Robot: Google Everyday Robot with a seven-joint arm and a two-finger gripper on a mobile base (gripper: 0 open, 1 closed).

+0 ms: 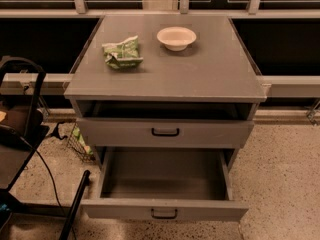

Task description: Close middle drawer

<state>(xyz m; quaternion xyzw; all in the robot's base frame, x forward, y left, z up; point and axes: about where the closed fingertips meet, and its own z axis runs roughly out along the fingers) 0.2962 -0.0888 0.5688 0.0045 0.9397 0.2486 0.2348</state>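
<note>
The middle drawer (120,210) is pulled far out of the grey cabinet (210,74), toward the camera. Its inside is empty, and a small black bar handle (164,214) sits on its flat grey front. The top drawer (210,132) above it stands slightly out, leaving a dark gap under the cabinet top. The lowest drawer is hidden beneath the open one. The gripper and arm are out of view.
A white bowl (176,37) and a crumpled green bag (122,52) lie on the cabinet top. Black equipment with cables (20,129) and a black pole (75,206) stand at the left. A wire basket (77,144) sits beside the cabinet. Speckled floor spreads to the right.
</note>
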